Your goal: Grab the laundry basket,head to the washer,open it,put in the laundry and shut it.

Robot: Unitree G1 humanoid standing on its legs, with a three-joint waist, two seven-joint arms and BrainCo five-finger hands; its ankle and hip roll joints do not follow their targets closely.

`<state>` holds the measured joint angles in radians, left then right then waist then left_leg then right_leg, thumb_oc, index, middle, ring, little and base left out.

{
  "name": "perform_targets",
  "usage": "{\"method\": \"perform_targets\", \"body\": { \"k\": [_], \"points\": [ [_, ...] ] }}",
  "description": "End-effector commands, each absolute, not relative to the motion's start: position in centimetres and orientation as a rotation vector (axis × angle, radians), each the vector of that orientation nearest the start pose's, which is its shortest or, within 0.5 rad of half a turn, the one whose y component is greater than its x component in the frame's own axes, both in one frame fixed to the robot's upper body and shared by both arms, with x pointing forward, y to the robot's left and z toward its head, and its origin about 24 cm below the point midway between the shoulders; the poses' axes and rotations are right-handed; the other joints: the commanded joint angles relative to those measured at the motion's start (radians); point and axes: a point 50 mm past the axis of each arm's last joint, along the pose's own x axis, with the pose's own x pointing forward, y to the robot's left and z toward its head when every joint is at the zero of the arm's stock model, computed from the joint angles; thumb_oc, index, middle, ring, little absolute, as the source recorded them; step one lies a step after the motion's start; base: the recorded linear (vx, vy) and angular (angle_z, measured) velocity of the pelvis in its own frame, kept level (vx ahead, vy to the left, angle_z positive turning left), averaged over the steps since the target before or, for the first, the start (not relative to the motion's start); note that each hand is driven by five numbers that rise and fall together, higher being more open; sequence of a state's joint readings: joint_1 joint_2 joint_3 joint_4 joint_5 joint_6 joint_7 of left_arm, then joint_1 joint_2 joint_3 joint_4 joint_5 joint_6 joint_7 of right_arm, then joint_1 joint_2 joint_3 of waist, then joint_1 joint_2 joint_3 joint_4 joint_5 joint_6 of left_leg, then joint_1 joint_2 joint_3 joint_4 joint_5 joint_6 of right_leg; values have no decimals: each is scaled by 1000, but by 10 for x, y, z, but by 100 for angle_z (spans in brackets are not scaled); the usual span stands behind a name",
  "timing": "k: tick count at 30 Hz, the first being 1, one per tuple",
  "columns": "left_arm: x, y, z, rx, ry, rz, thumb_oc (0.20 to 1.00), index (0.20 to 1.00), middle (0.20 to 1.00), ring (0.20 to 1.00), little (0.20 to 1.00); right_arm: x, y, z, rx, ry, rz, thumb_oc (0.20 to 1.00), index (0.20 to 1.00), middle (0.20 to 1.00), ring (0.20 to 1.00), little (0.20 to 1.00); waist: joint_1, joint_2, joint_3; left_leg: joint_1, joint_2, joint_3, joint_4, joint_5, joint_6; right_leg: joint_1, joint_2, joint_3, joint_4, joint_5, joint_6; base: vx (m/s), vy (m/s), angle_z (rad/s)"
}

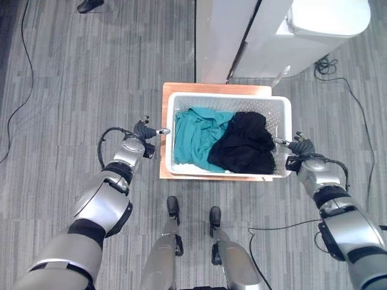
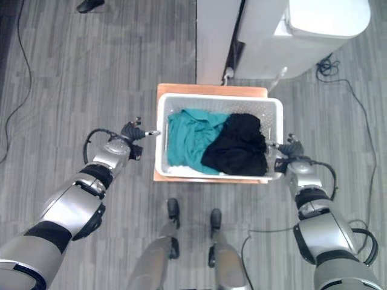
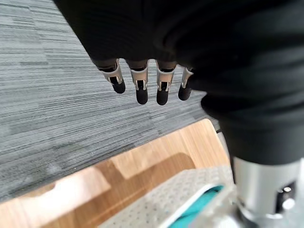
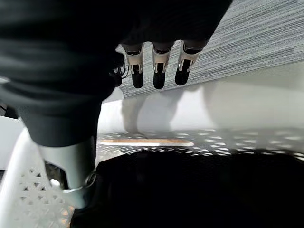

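While the white laundry basket [image 1: 228, 101] is sitting on a wooden stand [image 1: 181, 88] holding teal cloth [image 1: 196, 136] and black cloth [image 1: 245, 142], the left hand [image 1: 145, 130] and right hand [image 1: 300, 145] are flanking its short sides. In the left wrist view, fingers [image 3: 139, 85] are hanging relaxed, gripping nothing. In the right wrist view, fingers [image 4: 160, 69] are likewise hanging loose above the basket.

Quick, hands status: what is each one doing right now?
Left hand: open, fingers straight, beside the laundry basket, holding nothing.
Right hand: open, fingers straight, at the basket's other side, holding nothing.
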<state>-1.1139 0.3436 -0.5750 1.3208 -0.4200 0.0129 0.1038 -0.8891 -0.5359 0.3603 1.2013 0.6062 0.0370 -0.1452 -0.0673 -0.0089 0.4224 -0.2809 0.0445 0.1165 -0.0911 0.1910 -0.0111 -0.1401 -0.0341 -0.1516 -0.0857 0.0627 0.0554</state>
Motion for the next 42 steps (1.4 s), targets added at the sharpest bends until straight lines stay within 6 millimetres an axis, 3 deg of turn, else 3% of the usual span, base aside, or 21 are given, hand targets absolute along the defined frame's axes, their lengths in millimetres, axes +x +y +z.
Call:
{"method": "perform_targets", "body": {
  "k": [1, 7, 14, 25, 34, 36, 38, 42],
  "points": [
    [422, 173, 144, 493, 211, 69, 1000, 1000, 1000, 1000, 1000, 381, -274, 94, -190, 324, -321, 1000, 1000, 1000, 1000, 1000, 12, 0, -9, 17, 66, 13, 11, -66, -56, -70, -113, -46, 61, 3, 83, 13, -2, -8],
    [425, 146, 150, 693, 185, -27, 1000, 1000, 1000, 1000, 1000, 379, -281, 91, -257, 442, -341, 1000, 1000, 1000, 1000, 1000, 18, 15, -11, 14, 59, 12, 14, -69, -53, -71, -113, -47, 63, 0, 80, 3, 0, -1],
    [428, 136, 163, 902, 138, -50, 1000, 1000, 1000, 1000, 1000, 373, -288, 83, -294, 517, -351, 1000, 1000, 1000, 1000, 1000, 26, 30, -10, 6, 50, 3, 18, -71, -51, -73, -114, -45, 61, 2, 80, 0, 0, 0],
    [429, 134, 172, 1013, 111, -26, 1000, 1000, 1000, 1000, 1000, 381, -268, 85, -312, 511, -284, 1000, 1000, 1000, 1000, 1000, 27, 24, 5, -15, 50, 2, 17, -66, -49, -97, -110, -39, 65, 6, 80, 0, 0, 0],
    [426, 150, 157, 1041, 186, 8, 1000, 1000, 1000, 1000, 1000, 392, -248, 94, -331, 458, -221, 1000, 1000, 1000, 1000, 1000, 18, 6, 9, -26, 54, -1, 6, -59, -48, -112, -105, -34, 62, 10, 79, 0, 0, 0],
    [425, 157, 154, 1046, 199, 27, 200, 200, 200, 200, 200, 396, -238, 99, -328, 423, -194, 545, 545, 545, 545, 545, 14, -3, 10, -29, 56, 1, 4, -59, -48, -120, -102, -32, 60, 13, 79, 0, 0, 0],
    [426, 158, 158, 1056, 187, 41, 200, 200, 200, 200, 200, 399, -232, 102, -323, 400, -176, 200, 200, 200, 200, 200, 12, -7, 11, -32, 58, 2, 4, -59, -49, -122, -101, -31, 57, 15, 79, 0, 0, 0],
    [426, 164, 161, 1058, 170, 59, 200, 200, 200, 200, 200, 402, -223, 104, -338, 364, -146, 200, 200, 200, 200, 200, 8, -15, 14, -38, 60, 0, 4, -58, -50, -128, -99, -31, 57, 16, 79, 0, -6, -2]
  ]
}}
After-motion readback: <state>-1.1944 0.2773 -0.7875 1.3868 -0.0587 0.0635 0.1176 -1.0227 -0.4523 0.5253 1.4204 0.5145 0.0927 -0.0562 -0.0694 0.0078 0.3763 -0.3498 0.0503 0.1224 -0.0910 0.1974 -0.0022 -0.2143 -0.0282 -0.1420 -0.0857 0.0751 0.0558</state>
